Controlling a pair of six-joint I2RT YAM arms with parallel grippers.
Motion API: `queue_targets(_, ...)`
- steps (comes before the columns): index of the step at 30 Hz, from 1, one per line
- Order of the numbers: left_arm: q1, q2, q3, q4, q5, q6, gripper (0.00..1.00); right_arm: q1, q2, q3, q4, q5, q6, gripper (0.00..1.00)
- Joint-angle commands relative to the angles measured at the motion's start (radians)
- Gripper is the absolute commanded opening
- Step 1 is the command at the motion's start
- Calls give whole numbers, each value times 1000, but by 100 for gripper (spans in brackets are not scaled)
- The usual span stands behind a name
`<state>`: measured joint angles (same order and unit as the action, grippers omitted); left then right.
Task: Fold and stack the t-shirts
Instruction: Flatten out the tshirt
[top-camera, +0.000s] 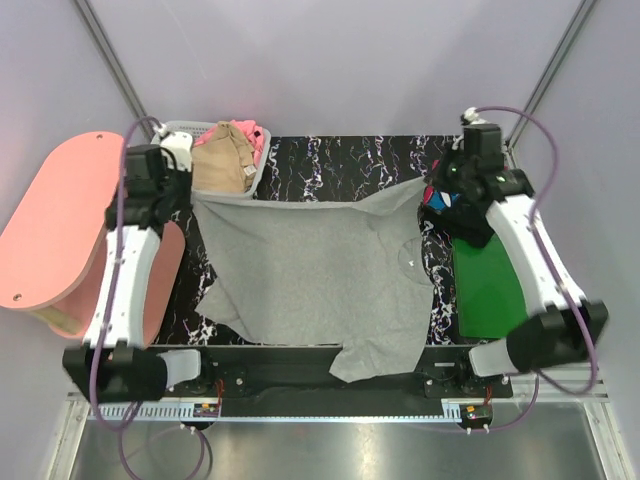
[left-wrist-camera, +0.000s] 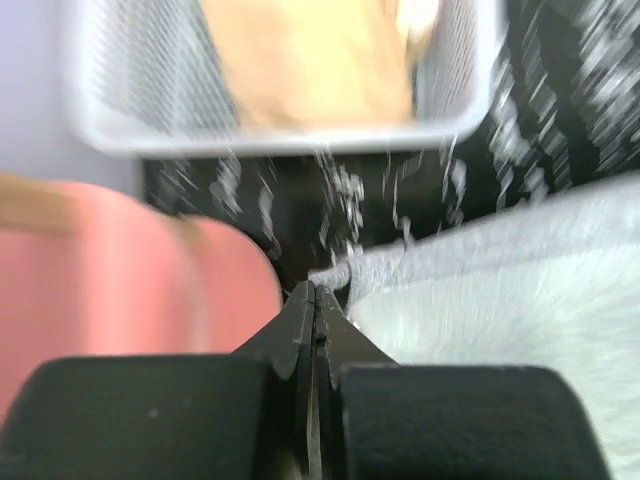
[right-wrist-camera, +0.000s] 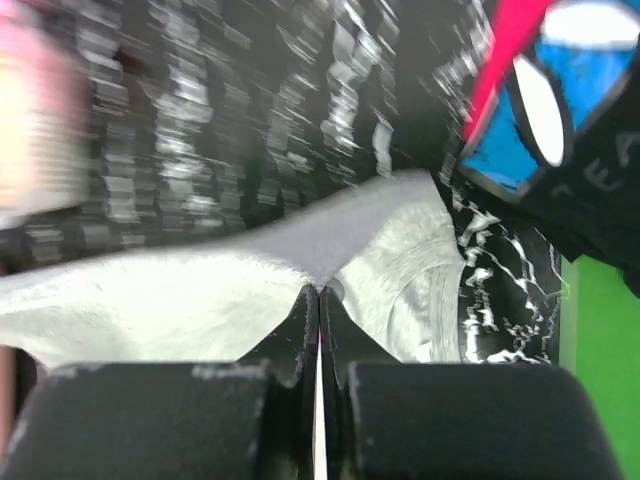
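A: Grey tee (top-camera: 310, 270): where is it?
B: Held up by its far corners over the middle of the black marbled table (top-camera: 330, 155), collar toward the right. One sleeve droops over the near edge, between the two arm bases.
A: What about the left gripper (left-wrist-camera: 315, 295)?
B: Its jaws are pressed together on the far left corner of the cloth. The wrist view is blurred, but the grey corner sits right at the closed tips.
A: And the right gripper (right-wrist-camera: 320, 295)?
B: It is also clamped on the cloth, at the far right corner near the collar. A small peak of cloth rises into the closed jaws. The far edge runs nearly straight between the two grips.
A: Where are the other shirts?
B: The tan tee (top-camera: 222, 160) is bundled in the basket (top-camera: 180, 130) at the far left corner of the table. The pink tee (top-camera: 258, 135) is tucked in beside it, against the basket's right wall. The black tee (top-camera: 447, 200) is bunched at the far right, just beside the right gripper. Its blue, pink and white print shows in that wrist view.
A: Anything else on the right?
B: A green board (top-camera: 490, 290) lies flat along the right side. The black tee is at its far end, and the grey cloth stops just short of its left edge.
A: And on the left?
B: A pink panel (top-camera: 60, 220) with rounded ends, beyond the left arm.
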<state>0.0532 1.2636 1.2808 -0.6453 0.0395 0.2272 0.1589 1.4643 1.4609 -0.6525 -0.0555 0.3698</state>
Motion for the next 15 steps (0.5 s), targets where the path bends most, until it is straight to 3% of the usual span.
queue_targets(1,0,-150,211,-133,63,-34,0,-2,-304,44,18,-70,-5,0)
queue_targets(8,0,-401,215,-177,189,-71,0,-2,-542,88,-122,-127,-9,0)
queue_targets(15,2,-449,625,-362,218,-100,0,7,-673,363,-252,-153,-40,0)
